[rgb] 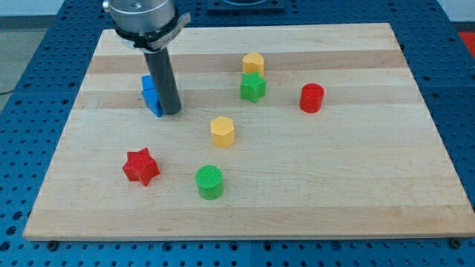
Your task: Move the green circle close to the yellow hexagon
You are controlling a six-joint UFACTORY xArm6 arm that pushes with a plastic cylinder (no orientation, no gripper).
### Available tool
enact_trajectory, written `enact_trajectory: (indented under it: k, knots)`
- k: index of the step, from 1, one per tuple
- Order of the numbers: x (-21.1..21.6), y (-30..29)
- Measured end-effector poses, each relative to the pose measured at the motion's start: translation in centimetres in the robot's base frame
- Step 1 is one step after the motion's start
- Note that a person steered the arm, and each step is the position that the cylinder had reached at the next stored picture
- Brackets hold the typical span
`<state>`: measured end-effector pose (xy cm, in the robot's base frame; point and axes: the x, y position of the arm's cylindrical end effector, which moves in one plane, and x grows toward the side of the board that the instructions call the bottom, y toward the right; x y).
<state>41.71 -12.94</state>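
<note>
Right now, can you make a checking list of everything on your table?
Surface: wooden board, flat.
Job's things: green circle near the view's bottom; yellow hexagon just above it, apart.
Clutter: red star, blue block, green star, second yellow block, red cylinder.
Grippers: none; my tip sits right beside the blue block, far from the green circle.
Cables: nothing seen.
Surroundings: blue perforated table.

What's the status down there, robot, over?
My tip beside blue block. Green circle untouched, below yellow hexagon. Path between clear.
</note>
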Motion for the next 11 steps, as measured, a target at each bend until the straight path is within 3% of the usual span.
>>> enact_trajectory:
  k: [2,8,9,11]
  knots:
    - [1.3,0.4]
    - [16.3,3.5]
    - [16.7,8.4]
    - [12.3,9.4]
